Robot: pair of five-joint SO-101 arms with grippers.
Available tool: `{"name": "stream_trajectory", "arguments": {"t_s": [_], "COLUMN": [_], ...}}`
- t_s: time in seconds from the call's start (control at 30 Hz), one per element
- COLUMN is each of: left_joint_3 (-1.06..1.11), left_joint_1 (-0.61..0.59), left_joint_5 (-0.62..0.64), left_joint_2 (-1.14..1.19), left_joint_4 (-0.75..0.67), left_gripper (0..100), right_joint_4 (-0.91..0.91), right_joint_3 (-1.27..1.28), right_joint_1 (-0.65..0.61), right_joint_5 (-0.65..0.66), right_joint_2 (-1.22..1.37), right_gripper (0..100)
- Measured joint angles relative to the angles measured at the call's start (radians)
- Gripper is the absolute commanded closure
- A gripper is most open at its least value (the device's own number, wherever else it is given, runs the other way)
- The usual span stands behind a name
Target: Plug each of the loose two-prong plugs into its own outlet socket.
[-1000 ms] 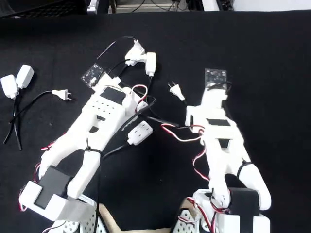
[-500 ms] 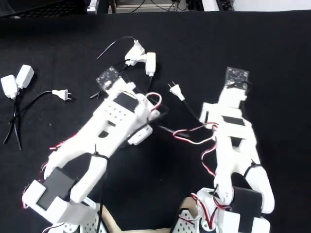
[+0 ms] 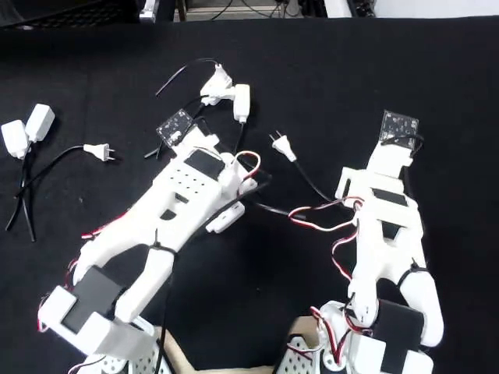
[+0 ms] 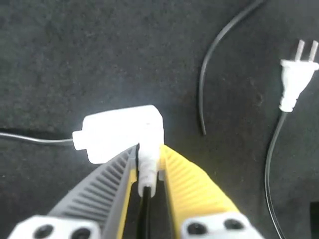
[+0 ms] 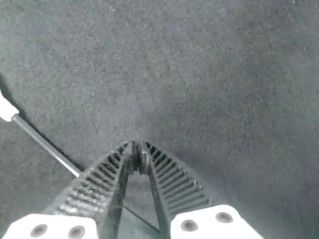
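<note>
Gripping (left pincer (image 4: 148, 149)): we see its grey and yellow fingers clamped on the white held plug (image 4: 148, 168).
Contact: the held plug meets the long side of the white socket block (image 4: 119, 130), near one end; we cannot see its prongs.
Block: the socket block lies on the black counter (image 4: 75, 50), a thin cord (image 4: 35, 140) leaving its other end. From above we find it partly under the left arm (image 3: 175, 202), on the side toward the right arm (image 3: 386, 226).
Free plug: the loose plug (image 4: 295, 74) lies on the counter well apart from the socket block, prongs bare, between the two arms.
Other side (right pincer (image 5: 137, 150)): fingers together on nothing, over bare counter.
Far left: we spot a second loose plug (image 3: 98, 151) on the counter, prongs free, near two small white blocks (image 3: 39, 121) with black cords trailing from them.
Beyond the left arm: a second socket (image 3: 242, 101), with a white joined plug (image 3: 217, 81) touching its far end.
</note>
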Motion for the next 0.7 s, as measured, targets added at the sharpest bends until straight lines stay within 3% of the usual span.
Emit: {"name": "stream_trajectory", "arguments": {"t_s": [0.23, 0.47, 0.7], "left_joint_3": [0.000, 0.000, 0.000], "left_joint_1": [-0.003, -0.003, 0.040], "left_joint_5": [0.002, 0.164, 0.181], "left_joint_2": [0.011, 0.011, 0.011], "left_joint_4": [0.000, 0.000, 0.000], "left_gripper": [97, 97, 97], "right_joint_4": [0.000, 0.000, 0.000], "right_joint_3": [0.000, 0.000, 0.000], "right_joint_1": [0.000, 0.000, 0.000], "right_joint_5": [0.000, 0.000, 0.000], "right_joint_2": [0.000, 0.000, 0.000], "right_gripper": [98.6, 98.6, 98.6]}}
